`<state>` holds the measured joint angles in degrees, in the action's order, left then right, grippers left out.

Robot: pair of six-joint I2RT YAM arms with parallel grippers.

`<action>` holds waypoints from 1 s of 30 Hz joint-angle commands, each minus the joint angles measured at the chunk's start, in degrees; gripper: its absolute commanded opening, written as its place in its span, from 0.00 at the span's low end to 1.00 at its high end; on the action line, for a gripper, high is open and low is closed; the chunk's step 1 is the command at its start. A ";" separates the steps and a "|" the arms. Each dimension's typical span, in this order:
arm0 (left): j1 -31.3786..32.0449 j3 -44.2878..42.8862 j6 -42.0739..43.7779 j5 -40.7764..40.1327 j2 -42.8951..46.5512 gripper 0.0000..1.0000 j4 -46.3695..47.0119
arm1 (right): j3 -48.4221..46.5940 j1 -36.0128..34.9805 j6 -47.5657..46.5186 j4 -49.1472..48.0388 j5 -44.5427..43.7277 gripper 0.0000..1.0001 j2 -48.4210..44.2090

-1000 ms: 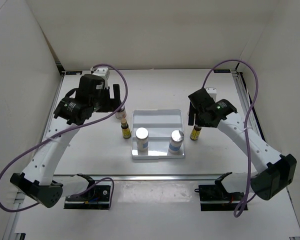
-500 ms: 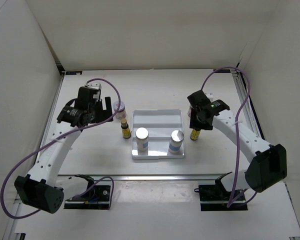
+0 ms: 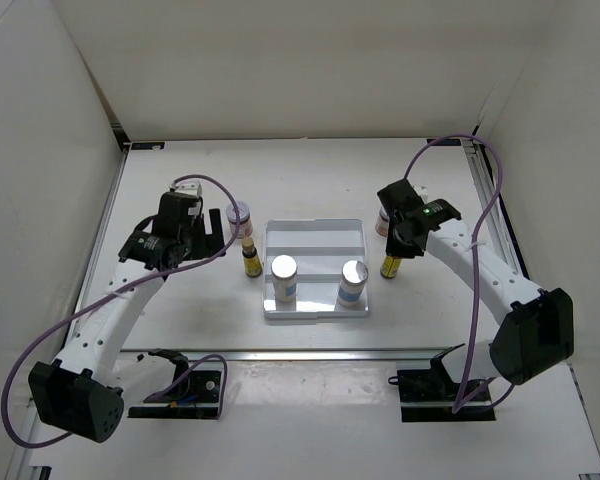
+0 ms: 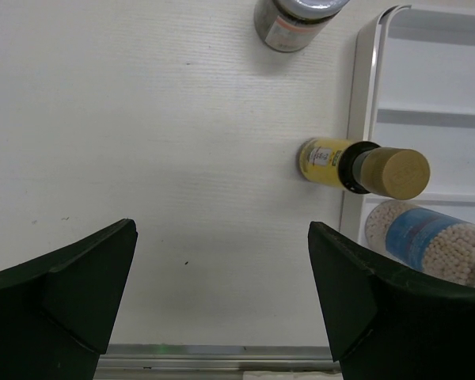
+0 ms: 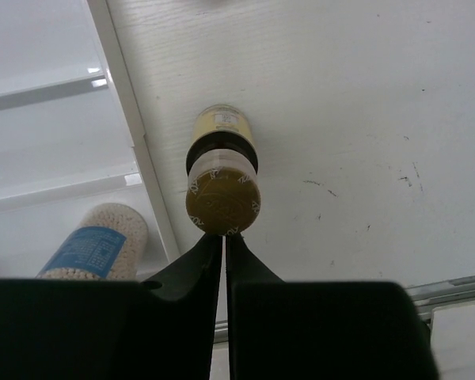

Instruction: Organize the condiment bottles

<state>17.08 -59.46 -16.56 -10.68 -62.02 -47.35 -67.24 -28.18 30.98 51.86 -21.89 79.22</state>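
Note:
Two white cylinders with silver caps stand in the white tray. A tiny yellow-labelled bottle and a squat jar stand left of the tray, with my left gripper open beside them. In the left wrist view that bottle and jar lie beyond the empty gripper. Right of the tray stands a second yellow-labelled bottle, with a jar partly hidden behind the arm. My right gripper is shut with nothing between its fingers. Its tips sit at the edge of the bottle's cap.
The tray's raised rim runs close to the left of the right-hand bottle, and a bead-filled cylinder stands just inside it. White walls enclose the table on three sides. A metal rail crosses the near edge.
My right gripper has closed from open to shut above the right-hand bottle. The left arm has come nearer and lower, beside the left bottle and jar, still open.

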 commanded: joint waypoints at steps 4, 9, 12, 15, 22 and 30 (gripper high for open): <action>-0.21 1.63 -0.76 -1.63 2.34 1.00 2.35 | -2.28 0.24 -0.66 -0.44 -0.52 0.07 -1.96; -0.21 1.63 -0.76 -1.63 0.59 1.00 2.88 | -1.75 0.24 -0.66 -0.44 0.09 0.31 -3.20; -0.73 1.63 -0.24 -1.63 0.58 1.00 2.88 | -1.22 0.24 -1.19 -0.44 0.09 0.53 -3.81; -0.73 1.63 -0.23 -1.63 0.58 1.00 2.88 | -1.22 0.24 -1.19 -0.44 0.09 0.57 -4.34; -0.73 1.63 -0.23 -1.63 0.06 1.00 2.88 | -1.48 0.24 -2.33 -0.97 -0.96 0.60 -1.97; -0.73 1.63 -0.23 -1.63 -0.47 1.00 2.88 | -3.16 0.24 -4.00 -2.90 -3.07 0.55 2.08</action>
<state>16.60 -57.78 -16.97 -11.42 -62.48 -45.34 -67.88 -28.18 28.16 50.76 -22.94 80.36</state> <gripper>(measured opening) 0.998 0.558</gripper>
